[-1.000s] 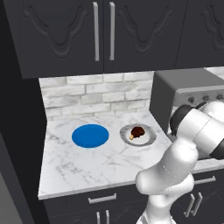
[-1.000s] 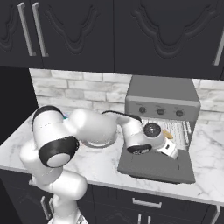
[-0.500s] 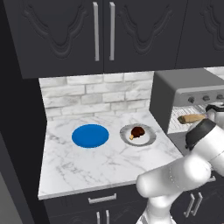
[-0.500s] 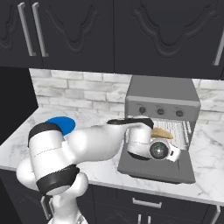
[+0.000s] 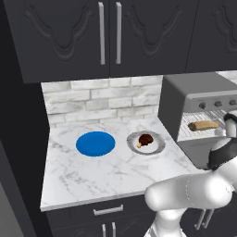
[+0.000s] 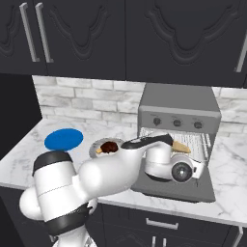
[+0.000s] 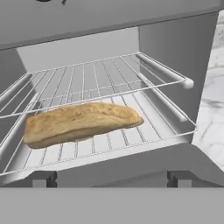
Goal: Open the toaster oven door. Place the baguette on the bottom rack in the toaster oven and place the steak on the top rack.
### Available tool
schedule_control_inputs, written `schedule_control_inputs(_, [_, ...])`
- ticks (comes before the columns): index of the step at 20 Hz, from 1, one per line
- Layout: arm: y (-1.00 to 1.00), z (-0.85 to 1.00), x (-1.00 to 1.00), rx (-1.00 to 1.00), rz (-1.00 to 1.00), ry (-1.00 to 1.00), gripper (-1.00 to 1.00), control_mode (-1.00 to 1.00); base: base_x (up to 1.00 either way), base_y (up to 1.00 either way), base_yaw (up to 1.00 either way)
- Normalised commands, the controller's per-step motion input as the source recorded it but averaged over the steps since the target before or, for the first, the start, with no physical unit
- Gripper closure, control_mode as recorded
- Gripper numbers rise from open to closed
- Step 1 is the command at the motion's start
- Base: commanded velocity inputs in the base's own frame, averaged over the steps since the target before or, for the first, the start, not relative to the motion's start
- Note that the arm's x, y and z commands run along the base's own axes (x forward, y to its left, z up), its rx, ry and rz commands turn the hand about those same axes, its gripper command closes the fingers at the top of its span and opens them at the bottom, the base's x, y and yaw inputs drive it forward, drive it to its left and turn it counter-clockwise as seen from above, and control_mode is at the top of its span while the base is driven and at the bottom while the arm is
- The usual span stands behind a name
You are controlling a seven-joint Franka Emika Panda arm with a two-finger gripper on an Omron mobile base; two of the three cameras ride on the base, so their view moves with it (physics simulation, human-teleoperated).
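Baguette on the lower rack, steak on its plate, my fingers parted and empty.

Around me: dark cabinets point(image 5: 106, 37), a white brick backsplash point(image 5: 102, 99) and a marble counter point(image 5: 92, 171). The toaster oven point(image 6: 178, 103) stands at the counter's right, its door point(image 6: 178, 185) folded down flat. My left base view shows the blue plate point(image 5: 95, 143) and, beside it, the grey plate point(image 5: 155, 144) carrying the steak point(image 5: 145, 139), close beside the oven. My hand view looks into the cavity: the baguette point(image 7: 81, 122) lies across the bottom rack point(image 7: 148, 131), with the top rack point(image 7: 100, 78) bare above it. My gripper point(image 7: 109, 178) sits in front of the opening, its two tips wide apart, touching nothing. I can read no writing.
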Motion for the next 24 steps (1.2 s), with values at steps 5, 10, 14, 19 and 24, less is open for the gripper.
schedule_control_inputs(5, [-0.17, 0.22, 0.00, -0.05, 0.12, -0.04, -1.00, -1.00, 0.00, 0.00, 0.00])
schedule_control_inputs(10, [-0.01, 0.04, 0.00, -0.07, 0.11, -0.12, -1.00, -1.00, 0.00, 0.00, 0.00])
schedule_control_inputs(14, [0.00, 0.03, 0.02, -0.01, 0.03, -0.02, -1.00, -1.00, 0.00, 0.00, 0.00])
schedule_control_inputs(19, [-0.02, 0.06, 0.09, 0.02, 0.00, 0.00, -1.00, -1.00, 0.00, 0.00, 0.00])
schedule_control_inputs(24, [-0.01, 0.03, 0.17, 0.07, -0.02, 0.04, -1.00, -1.00, 0.00, 0.00, 0.00])
